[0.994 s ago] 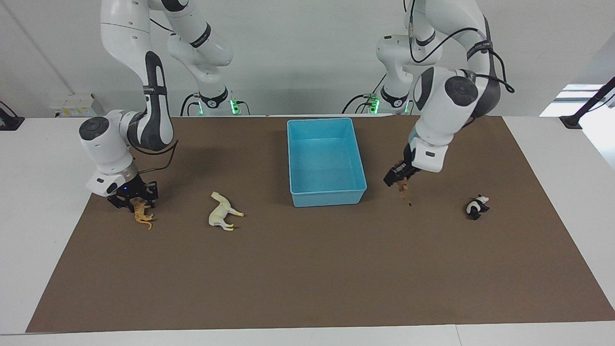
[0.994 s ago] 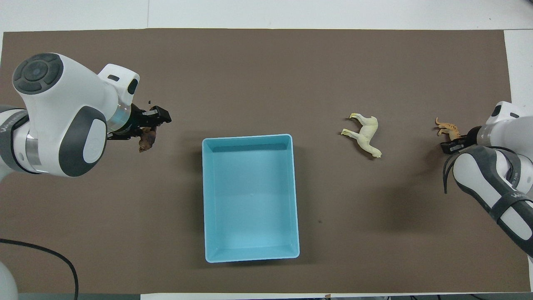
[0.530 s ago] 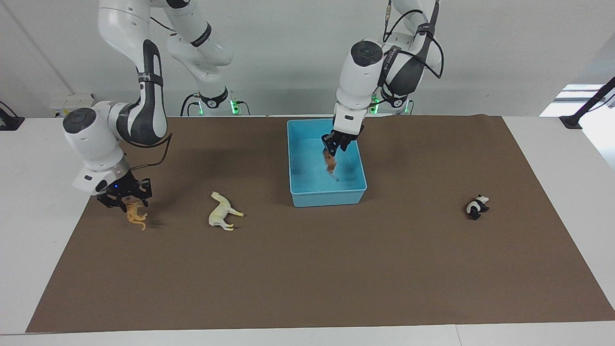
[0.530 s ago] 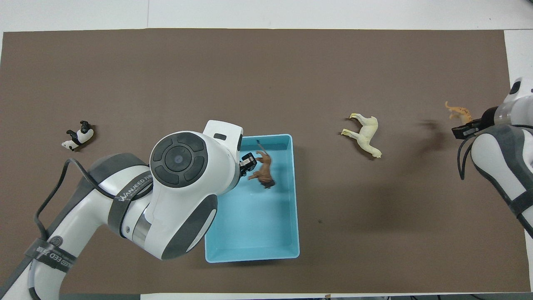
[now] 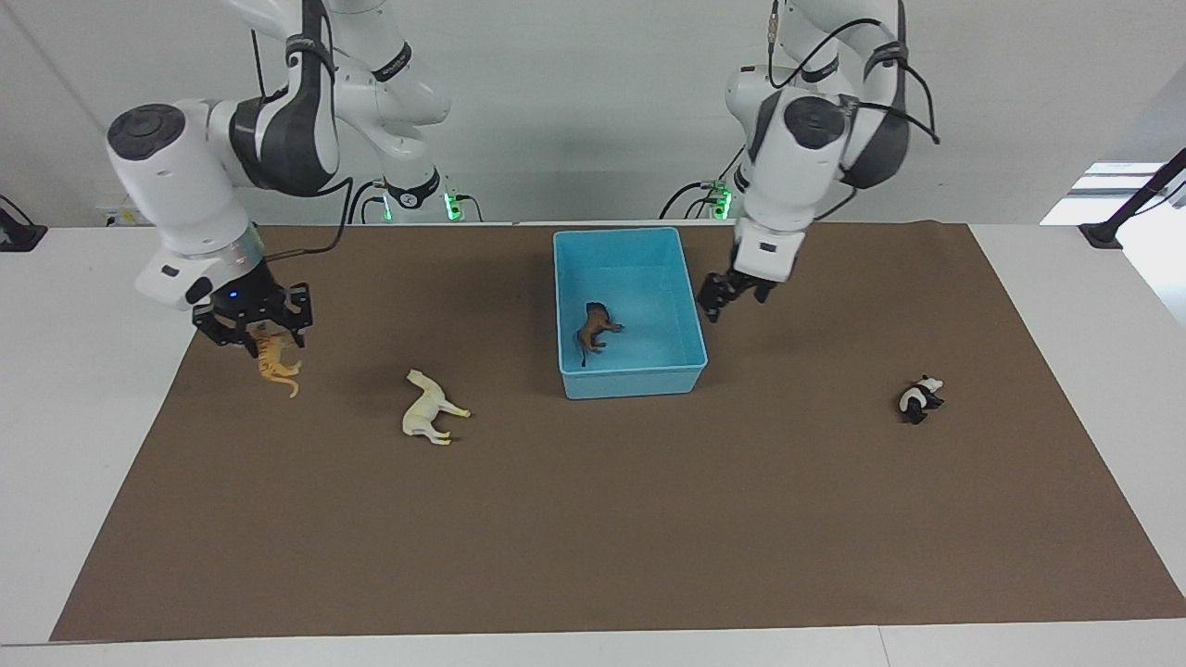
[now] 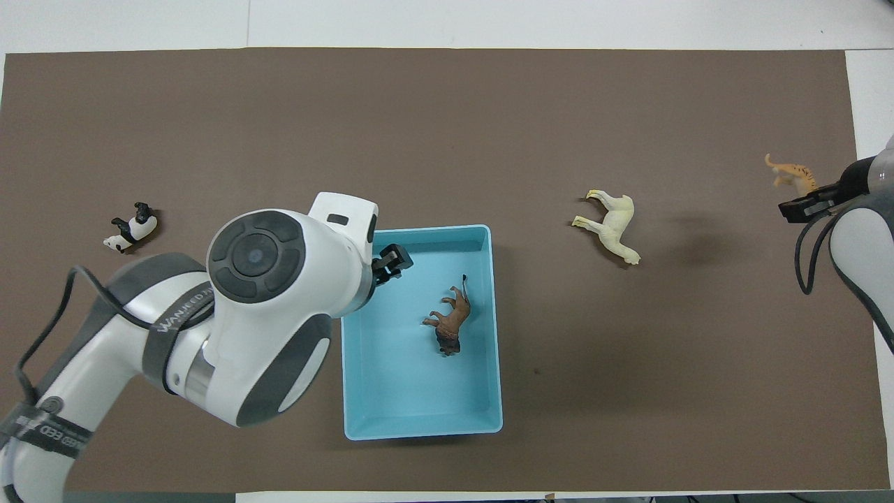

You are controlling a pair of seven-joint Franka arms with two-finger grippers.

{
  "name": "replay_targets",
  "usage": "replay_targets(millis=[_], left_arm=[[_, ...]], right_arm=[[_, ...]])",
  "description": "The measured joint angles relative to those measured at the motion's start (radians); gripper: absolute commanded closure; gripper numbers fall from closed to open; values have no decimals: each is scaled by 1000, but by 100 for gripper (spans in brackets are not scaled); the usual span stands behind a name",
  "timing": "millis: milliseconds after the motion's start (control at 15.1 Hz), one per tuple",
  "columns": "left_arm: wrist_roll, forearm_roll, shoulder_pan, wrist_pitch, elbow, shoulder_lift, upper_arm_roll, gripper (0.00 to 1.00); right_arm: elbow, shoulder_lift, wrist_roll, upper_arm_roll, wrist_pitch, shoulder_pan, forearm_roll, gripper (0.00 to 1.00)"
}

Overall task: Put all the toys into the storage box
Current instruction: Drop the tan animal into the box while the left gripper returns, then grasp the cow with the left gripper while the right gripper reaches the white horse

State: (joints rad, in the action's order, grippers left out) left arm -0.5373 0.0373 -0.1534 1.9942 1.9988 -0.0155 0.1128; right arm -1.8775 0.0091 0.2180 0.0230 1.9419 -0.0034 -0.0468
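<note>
One toy is stowed: the small brown plastic animal figurine lies on the floor of the light blue rectangular plastic storage box, at the upper middle of the facing view. The step in hand looks like the second delivery. The right gripper, at the upper left of that view, hangs above the brown table mat with its fingers closed on the orange striped plastic tiger figurine, which dangles beneath them clear of the mat. The next move would call for carrying the tiger across to the box, over the wall and then letting go.

The left gripper holds nothing and hovers by the box wall toward the left arm's end of the table; its fingers are spread wide. The cream-white plastic horse figurine lies on its side on the mat at centre left, and the black-and-white plastic panda figurine lies at centre right, well apart from the box; both wait to be picked up.
</note>
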Motion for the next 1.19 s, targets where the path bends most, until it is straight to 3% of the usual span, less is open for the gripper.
replay_targets(millis=[133,331,464,663,729,795,994,1193], left_arm=[[268,-8,152,5,10,1,-7,0],[527,-119,269,87,39,19,-8,0],[595,-160,312,167,71,46,-5,0],[705,-170,379,302,138,77,-3,0],[743,-170,400,357,159,89,-3,0],[776,-170,423,396,174,100,-3,0],[821,-170,457,432,186,123,-2,0],[821,-170,458,458,188,148,3,0]], right_arm=[[47,-10,-239,6,-46,158,1,100],[64,7,-588,13,-19,435,1,100],[62,57,-737,17,49,577,1,100],[32,173,-841,16,211,684,1,100],[7,204,-854,16,271,698,1,38],[-15,230,-871,14,313,709,1,0],[-28,257,-960,13,326,740,1,0],[38,245,-983,2,202,737,1,0]])
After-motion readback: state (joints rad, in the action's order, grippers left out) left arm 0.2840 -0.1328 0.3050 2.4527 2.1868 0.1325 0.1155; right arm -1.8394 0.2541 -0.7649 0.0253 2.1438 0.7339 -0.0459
